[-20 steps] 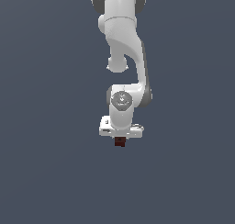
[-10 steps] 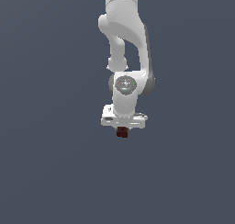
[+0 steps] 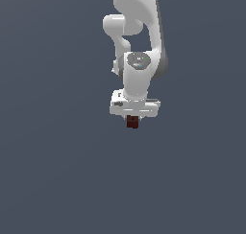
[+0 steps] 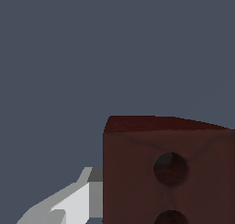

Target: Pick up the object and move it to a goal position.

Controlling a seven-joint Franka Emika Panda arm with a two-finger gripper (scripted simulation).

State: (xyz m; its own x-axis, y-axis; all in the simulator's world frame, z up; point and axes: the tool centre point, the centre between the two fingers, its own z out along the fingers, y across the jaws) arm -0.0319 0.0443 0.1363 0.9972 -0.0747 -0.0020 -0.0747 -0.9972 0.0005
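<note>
The object is a small dark reddish-brown block (image 3: 132, 122) that hangs just under my white gripper (image 3: 133, 119) in the exterior view. It is narrower than the gripper's body. The gripper is shut on it and holds it in the air above the plain grey ground. In the wrist view the block (image 4: 167, 172) fills the near part of the picture, with two dark round holes on its face, and one white finger (image 4: 69, 202) lies against its side. The other finger is hidden.
The white arm (image 3: 139, 46) rises from the gripper to the upper edge of the exterior view. Around it only flat grey background shows.
The arm has carried the block upward and slightly toward the exterior view's right. The block stays in the grip.
</note>
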